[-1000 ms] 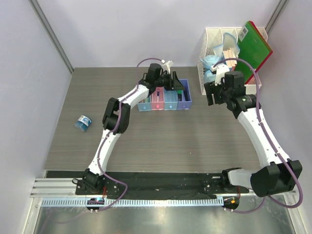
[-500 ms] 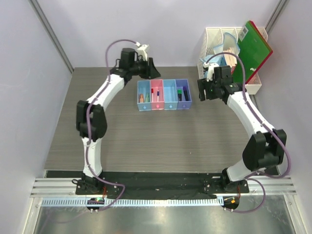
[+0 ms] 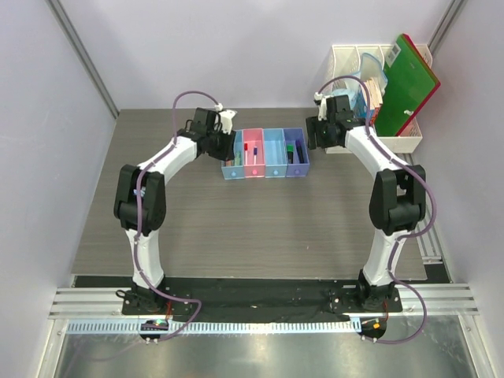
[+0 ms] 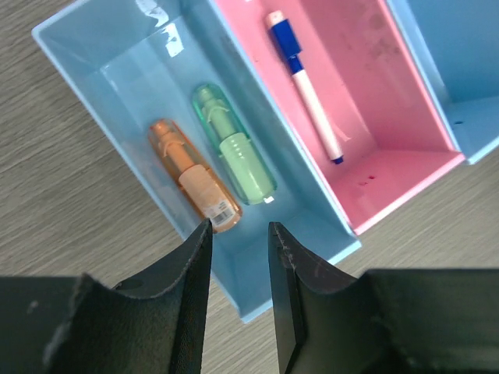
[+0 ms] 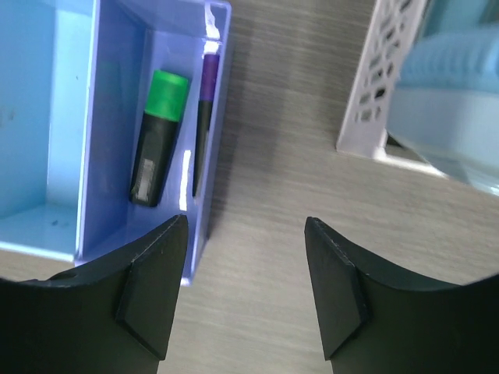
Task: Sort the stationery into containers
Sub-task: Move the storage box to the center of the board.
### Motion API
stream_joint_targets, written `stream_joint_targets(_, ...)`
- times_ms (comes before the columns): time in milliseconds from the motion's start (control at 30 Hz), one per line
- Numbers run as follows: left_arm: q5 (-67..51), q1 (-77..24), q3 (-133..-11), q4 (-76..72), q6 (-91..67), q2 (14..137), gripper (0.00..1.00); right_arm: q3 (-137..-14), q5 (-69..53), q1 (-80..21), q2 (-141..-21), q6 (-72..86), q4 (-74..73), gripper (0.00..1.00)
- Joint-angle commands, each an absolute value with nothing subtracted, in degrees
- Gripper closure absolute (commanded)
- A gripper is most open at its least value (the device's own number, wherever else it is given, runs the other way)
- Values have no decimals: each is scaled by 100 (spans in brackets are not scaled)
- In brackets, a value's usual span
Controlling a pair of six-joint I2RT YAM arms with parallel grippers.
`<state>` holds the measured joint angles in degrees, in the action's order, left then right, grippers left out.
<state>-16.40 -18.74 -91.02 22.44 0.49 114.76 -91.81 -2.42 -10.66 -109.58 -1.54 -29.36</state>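
Left jaws, narrow and empty, hang over one end of the left blue bin (image 4: 101, 86), where the orange piece (image 4: 195, 183) and mint piece (image 4: 238, 160) lie side by side. Right jaws, wide and empty, hang over the counter (image 5: 273, 195) just right of the purple bin (image 5: 117, 93). The pieces look light, stiff and slick, so pinch mid-barrel.

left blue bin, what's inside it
The blue bin holds an orange piece and a green piece, lying side by side. The left gripper covers part of the bin's near end, so that bit cannot be seen.
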Motion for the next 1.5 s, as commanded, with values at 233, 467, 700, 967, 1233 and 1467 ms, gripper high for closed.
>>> stream_joint_targets(233, -1397, -1846, -9360, 2153, 44, 11636, 65, -10098, -316, -1362, -11846, -132, -2707, 33)
stream_joint_targets(467, -1485, -1846, -9553, 2171, 26, 11830, 66, -10265, -114, -1634, -12304, -220, -2593, 33)
stream_joint_targets(700, -1600, -1854, -9738, 2180, -202, 12050, 66, -10432, -44, -1907, -12594, -220, -2522, 34)
stream_joint_targets(967, -1679, -1863, -9800, 2303, -264, 12120, 66, -10451, 139, -2285, -12674, -255, -2522, 34)
stream_joint_targets(1233, -1643, -1863, -9528, 2574, -27, 11813, 66, -9950, 123, -2601, -12393, -123, -2400, 35)
stream_joint_targets(1467, -1749, -1863, -8974, 2698, 263, 11374, 67, -9300, 70, -2891, -11981, -141, -2303, 35)
